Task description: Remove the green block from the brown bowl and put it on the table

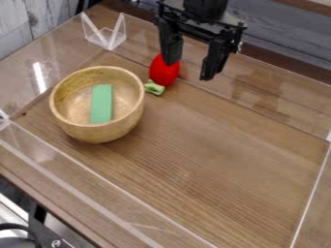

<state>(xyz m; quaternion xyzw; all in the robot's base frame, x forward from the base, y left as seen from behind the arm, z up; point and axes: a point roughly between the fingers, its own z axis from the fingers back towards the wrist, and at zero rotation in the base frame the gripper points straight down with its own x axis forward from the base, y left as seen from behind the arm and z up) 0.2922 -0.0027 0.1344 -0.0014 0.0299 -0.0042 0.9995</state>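
One gripper, black, pointing down, far centre of scene. Jaws spread wide, nothing between them, nothing held. Image-left finger just above and partly in front of red rounded object; image-right finger hanging over bare wood.

Green block well apart from fingers, nearer and to the left, lying flat on floor of brown bowl. Not touched by gripper. Long axis running near-to-far, roughly centred in bowl, both ends close to inner wall.

Bowl resting upright on table, left side, near the left acrylic wall. Red rounded object standing just beyond bowl's far-right rim, small lime-green piece at its base, close to the rim; touching it or not, cannot tell.

Table: brown wood grain, glossy, faint reflections at far right. Low clear acrylic walls round edges; folded clear piece standing at far left. Dark cables and hardware at near-left corner below table edge. Grey-blue planked wall behind; pale wooden frame at far left.

Block: plain mid-green, long flat rectangular bar, matte, no markings visible. Bowl: round, light tan wood, thick rim, visible grain, largest loose object in view.
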